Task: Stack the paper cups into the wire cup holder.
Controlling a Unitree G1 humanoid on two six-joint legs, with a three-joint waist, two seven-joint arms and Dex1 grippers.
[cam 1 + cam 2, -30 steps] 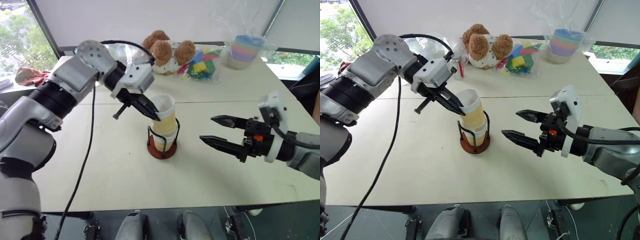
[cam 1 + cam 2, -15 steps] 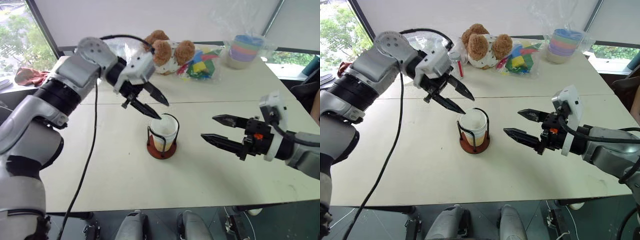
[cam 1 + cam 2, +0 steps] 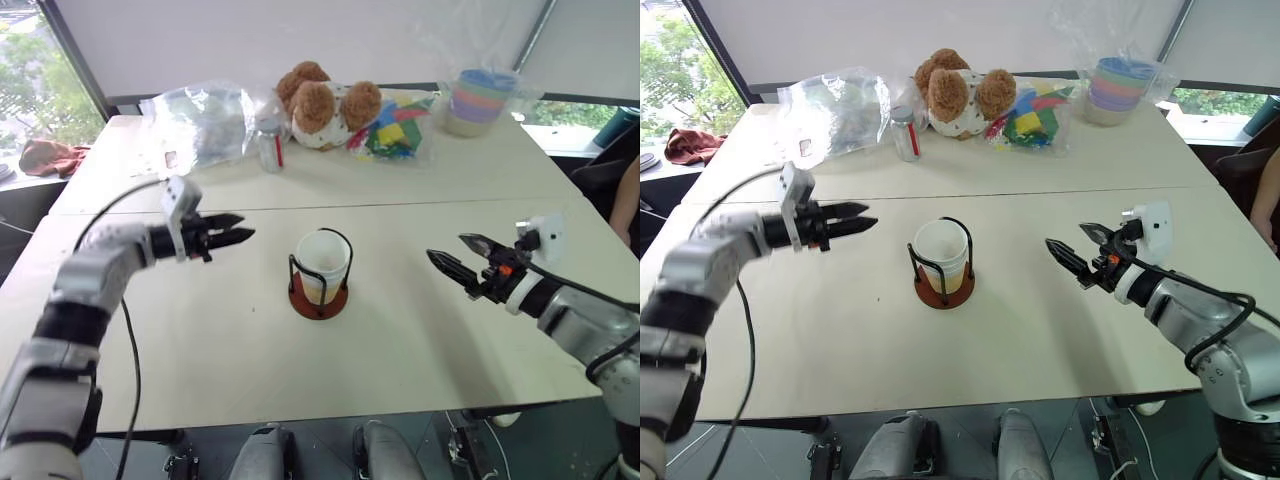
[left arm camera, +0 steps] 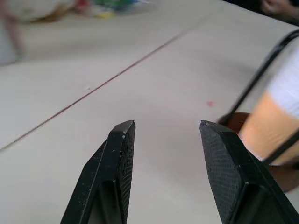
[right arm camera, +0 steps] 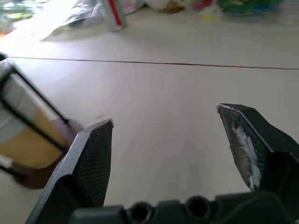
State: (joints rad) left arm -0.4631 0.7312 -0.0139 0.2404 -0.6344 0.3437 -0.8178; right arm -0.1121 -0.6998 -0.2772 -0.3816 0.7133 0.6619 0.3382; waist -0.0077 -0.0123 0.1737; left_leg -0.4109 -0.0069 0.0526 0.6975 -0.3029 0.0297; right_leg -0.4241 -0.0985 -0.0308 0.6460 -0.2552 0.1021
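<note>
White worktop (image 3: 420, 330) carries yellow-orange paper cups (image 3: 322, 266) nested in our dark-red-based wire cup holder (image 3: 319, 297), so our left gripper (image 3: 232, 237) and right gripper (image 3: 458, 257) flank it, jaws apart and empty.

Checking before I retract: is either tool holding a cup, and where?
Nothing is held. The left tool and right tool are both open and empty; the cups sit in the holder.

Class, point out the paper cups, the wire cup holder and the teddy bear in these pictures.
paper cups (image 3: 322, 258): left eye view, white rim of the top cup.
wire cup holder (image 3: 318, 304): left eye view, dark-red base disc.
teddy bear (image 3: 949, 92): right eye view, brown head.
</note>
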